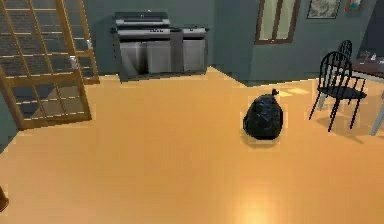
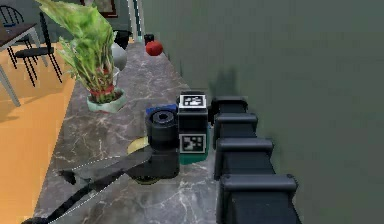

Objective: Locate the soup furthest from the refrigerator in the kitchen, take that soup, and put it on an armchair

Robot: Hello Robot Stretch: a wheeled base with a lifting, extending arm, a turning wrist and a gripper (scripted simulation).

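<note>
Arm side view: nearest, the dark arm (image 2: 250,160) rises from the bottom edge along a grey wall, over a marbled grey surface (image 2: 160,205). At its far end stand two white marked squares (image 2: 192,103), and left of them is the dark body of the gripper (image 2: 60,190). Its thin fingers (image 2: 100,168) run out low toward the view's lower left, above the stone. How the fingers are set cannot be told. A blue thing (image 2: 155,110) sits on the surface just behind the gripper body and is mostly hidden by it. A pale yellow scrap (image 2: 137,147) lies at the body's left side. Cannot tell whether the gripper holds anything, nor whether the blue thing is the soup. Farther along the surface stands a leafy plant (image 2: 85,45) in a pale pot (image 2: 105,100). Beyond it are a white-and-dark vessel (image 2: 120,52) and a red round thing (image 2: 153,47), both too small to name. At far left, on orange floor (image 2: 30,110), a black chair (image 2: 35,55) is cut by the edge. Forward view: a black bag (image 1: 263,117) sits alone on the open floor. A black chair (image 1: 338,90) is near the view's right, beside a table (image 1: 372,66) cut off at the edge. A lattice frame (image 1: 40,60) leans in at left. Against the back wall is a steel cooker-like unit (image 1: 160,45).
</note>
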